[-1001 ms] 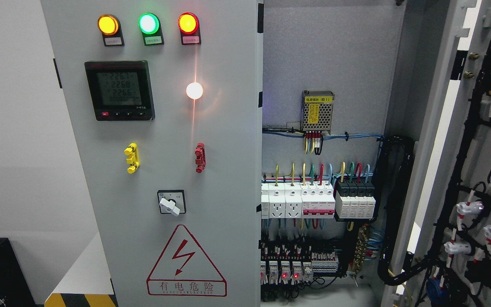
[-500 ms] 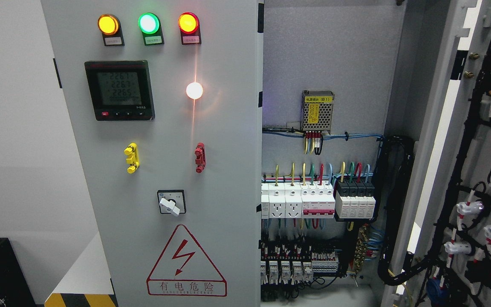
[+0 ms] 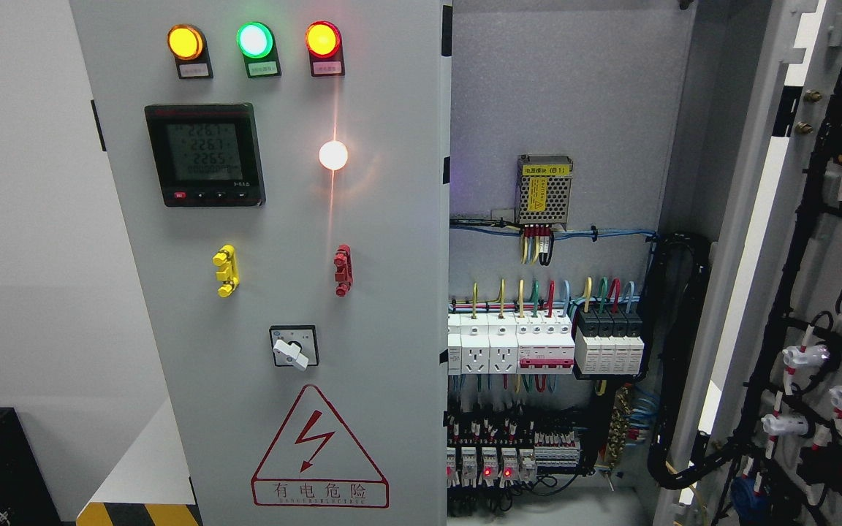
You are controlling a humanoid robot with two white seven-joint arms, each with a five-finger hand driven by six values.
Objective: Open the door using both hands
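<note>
Neither hand of the robot shows in the head view, so whether the fingers are spread or curled cannot be told. The grey metal cabinet door on the left [image 3: 282, 256] stands closed, filling the left half of the picture, while the grey metal door on the right [image 3: 823, 292] is swung wide open, its inner face turned toward the camera and hung with black cable looms [image 3: 794, 307] and white connectors. On the closed door, near the top, sit three round indicator lamps in a row: an amber one [image 3: 186, 42], a green one [image 3: 255, 39] and a red one [image 3: 322, 39], all lit. Below them is a black digital meter with a pale green display [image 3: 205, 154], and to its right a bright white glowing spot [image 3: 333, 155]. Lower down are a yellow plastic handle [image 3: 226, 270] and a red plastic handle [image 3: 343, 270], then a white rotary switch on a black square plate [image 3: 294, 348], and under that a red triangular electrical warning sign [image 3: 319, 449]. Between the two doors the cabinet's interior lies open to view: a perforated metal power supply with a yellow label [image 3: 545, 188] on the back wall, a row of white and black circuit breakers [image 3: 545, 347] with coloured wires rising from them, and smaller terminal blocks below.
</note>
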